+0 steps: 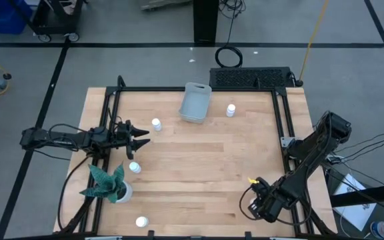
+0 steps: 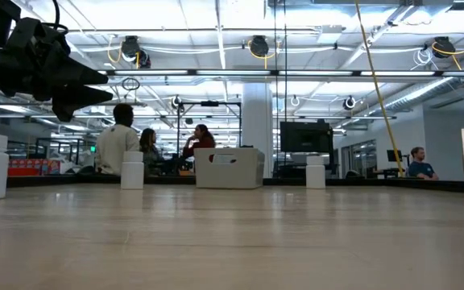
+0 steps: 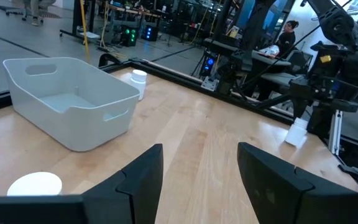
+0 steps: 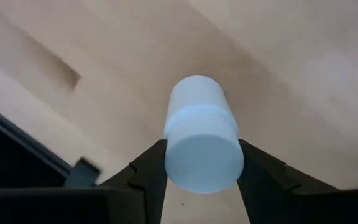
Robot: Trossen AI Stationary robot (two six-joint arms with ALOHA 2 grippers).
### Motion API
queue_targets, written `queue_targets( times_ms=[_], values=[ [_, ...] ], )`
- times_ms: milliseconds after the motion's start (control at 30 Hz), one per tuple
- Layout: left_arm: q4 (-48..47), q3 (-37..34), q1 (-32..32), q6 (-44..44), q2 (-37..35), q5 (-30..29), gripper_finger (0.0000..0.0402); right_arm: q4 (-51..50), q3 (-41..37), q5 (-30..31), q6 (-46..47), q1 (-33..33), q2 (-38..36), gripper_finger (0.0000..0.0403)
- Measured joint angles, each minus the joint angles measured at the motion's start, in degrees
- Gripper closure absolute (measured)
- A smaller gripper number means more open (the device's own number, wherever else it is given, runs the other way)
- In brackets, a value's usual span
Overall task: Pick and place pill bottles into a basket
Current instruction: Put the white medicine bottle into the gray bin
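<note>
At the table's near right corner, the right gripper (image 4: 201,180) clenched a small white capped pill bottle (image 4: 201,134) between its fingers; from above this bottle was hidden under the arm. Another bottle (image 1: 141,222) stood at the near left edge, one (image 1: 135,167) beside the plant (image 1: 109,183). The left gripper (image 1: 141,139) hovered with fingers spread, a bottle (image 1: 156,124) just beyond it. Farthest stood the empty pale basket (image 1: 195,103), a bottle (image 1: 231,110) to its right.

**Plant, box and people**

A green plant (image 1: 107,183) in a white pot stands near the table's (image 1: 199,167) front left corner. A black ridged box (image 1: 251,77) lies along the far edge. Beyond the table, people (image 2: 119,145) sit in the room.
</note>
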Motion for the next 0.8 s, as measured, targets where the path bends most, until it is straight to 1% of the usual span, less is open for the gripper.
queue_targets(
  times_ms=[100, 300, 567, 700, 800],
  values=[
    [-0.01, 0.01, 0.0, 0.0, -0.01, 0.0, 0.019, -0.51, 0.01, 2.56, -1.06, -0.3, -1.36, 0.0251],
    [0.0, 0.01, 0.0, 0.0, 0.01, -0.02, 0.019, -1.8, 0.01, 10.72, -4.23, -0.81, -4.81, 0.0251],
    [-0.01, 0.0, -0.02, 0.12, 0.01, -0.04, 0.019, -2.46, 0.01, 24.03, -10.78, -1.94, -9.06, 0.0251],
    [0.01, 0.01, -0.02, 0.07, 0.01, -0.07, 0.019, -1.85, 0.03, 32.29, -16.01, -2.62, -10.79, 0.0251],
    [-0.01, 0.01, 0.0, 0.04, 0.01, -0.09, 0.019, 0.01, 0.03, 36.75, -21.33, -3.21, -11.95, 0.0251]
  ],
)
